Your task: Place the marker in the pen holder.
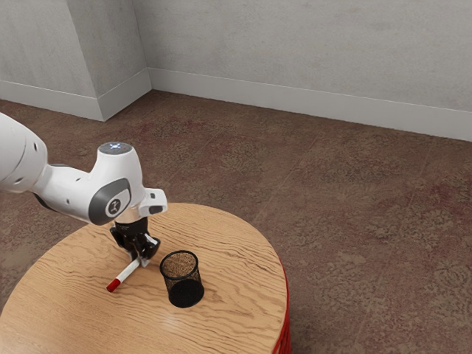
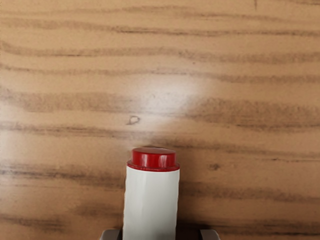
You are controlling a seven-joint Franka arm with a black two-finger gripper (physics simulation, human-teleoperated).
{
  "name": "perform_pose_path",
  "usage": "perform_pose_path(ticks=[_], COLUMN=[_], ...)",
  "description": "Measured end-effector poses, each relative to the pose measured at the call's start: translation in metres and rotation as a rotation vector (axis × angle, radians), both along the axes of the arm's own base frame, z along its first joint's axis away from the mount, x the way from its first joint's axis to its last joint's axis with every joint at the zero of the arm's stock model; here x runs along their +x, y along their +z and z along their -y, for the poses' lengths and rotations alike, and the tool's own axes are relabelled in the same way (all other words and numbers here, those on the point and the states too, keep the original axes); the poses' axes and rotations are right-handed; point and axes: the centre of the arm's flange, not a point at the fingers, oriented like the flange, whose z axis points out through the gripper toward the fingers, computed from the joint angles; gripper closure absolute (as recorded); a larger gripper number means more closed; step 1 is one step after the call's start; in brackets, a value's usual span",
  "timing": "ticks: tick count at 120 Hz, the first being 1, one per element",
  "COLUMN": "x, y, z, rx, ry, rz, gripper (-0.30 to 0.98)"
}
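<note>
In the exterior view, my gripper (image 1: 140,259) is low over the round table (image 1: 228,317), at the marker's white end. The marker (image 1: 127,273) has a white body and a red end that points away from the gripper, toward the exterior view's lower left. The black mesh pen holder (image 1: 184,289) stands upright close by, on the exterior view's right of the gripper. In the wrist view, the marker (image 2: 151,202) shows its small red plug and white barrel between the two fingertips of the gripper (image 2: 160,235). The fingers stand apart, with a visible gap between one fingertip and the barrel.
The table's curved edge (image 1: 286,295) runs just beyond the pen holder, on the exterior view's right. Brown patterned floor (image 1: 369,221) surrounds the table, and a grey wall (image 1: 310,51) with a pale baseboard rises behind.
</note>
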Motion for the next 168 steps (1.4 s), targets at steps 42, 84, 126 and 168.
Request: perform_pose_path(ticks=[42, 84, 126, 168], x=[0.002, 0.001, 0.013, 0.008], y=[0.014, 0.141, 0.175, 0.167], z=[0.000, 0.035, 0.103, 0.138], rx=[0.007, 0.010, 0.001, -0.013], ry=[0.011, -0.023, -0.111, -0.142], rz=[0.025, 0.191, 0.208, 0.180], gripper=[0.75, 0.79, 0.76, 0.74])
